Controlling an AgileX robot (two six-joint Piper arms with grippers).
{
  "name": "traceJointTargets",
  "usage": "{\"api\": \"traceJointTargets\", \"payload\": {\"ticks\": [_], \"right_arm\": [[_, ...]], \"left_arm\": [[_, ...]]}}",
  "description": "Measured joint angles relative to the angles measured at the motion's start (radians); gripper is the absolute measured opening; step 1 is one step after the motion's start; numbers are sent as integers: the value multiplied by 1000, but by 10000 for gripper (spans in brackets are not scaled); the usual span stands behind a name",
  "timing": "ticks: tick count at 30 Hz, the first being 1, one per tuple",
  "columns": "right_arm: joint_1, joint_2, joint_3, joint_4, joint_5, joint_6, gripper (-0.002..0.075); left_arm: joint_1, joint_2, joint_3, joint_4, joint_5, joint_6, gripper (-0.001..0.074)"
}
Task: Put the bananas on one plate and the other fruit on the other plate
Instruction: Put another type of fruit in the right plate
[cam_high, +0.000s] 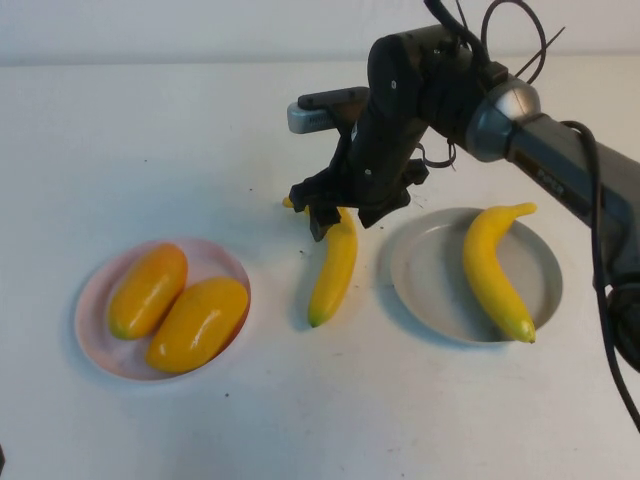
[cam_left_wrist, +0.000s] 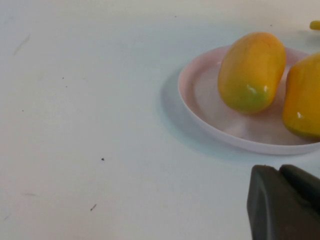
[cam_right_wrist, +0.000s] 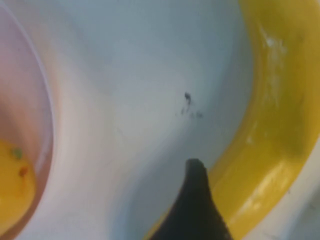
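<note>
One banana (cam_high: 333, 272) lies on the table between the two plates. My right gripper (cam_high: 344, 220) is down over its far end, open, with a finger on each side of it. In the right wrist view one dark finger (cam_right_wrist: 197, 210) stands right beside this banana (cam_right_wrist: 275, 125); the opposite finger is out of that view. A second banana (cam_high: 492, 270) rests on the grey plate (cam_high: 410, 270) at the right. Two orange-yellow fruits (cam_high: 148, 290) (cam_high: 198, 323) lie side by side on the pink plate (cam_high: 95, 300) at the left. My left gripper (cam_left_wrist: 280, 172) is shut and empty, low beside the pink plate (cam_left_wrist: 200, 95).
The right arm (cam_high: 540, 150) and its cables reach in from the right, over the grey plate. White tabletop surrounds both plates.
</note>
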Motion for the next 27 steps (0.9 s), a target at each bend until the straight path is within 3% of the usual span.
{"api": "traceJointTargets", "payload": {"ticks": [17,20,24,27], "right_arm": [[0,145,-92,-65,-16,11,480],[0,145,-92,-65,-18,11,433],[0,145,-92,-63,-18,11,305],[0,145,-99,-56,-7,11,305]], "left_arm": [[0,0,0,0,0,0,-4],[0,0,0,0,0,0,-4],[0,0,0,0,0,0,-4],[0,0,0,0,0,0,-4]]}}
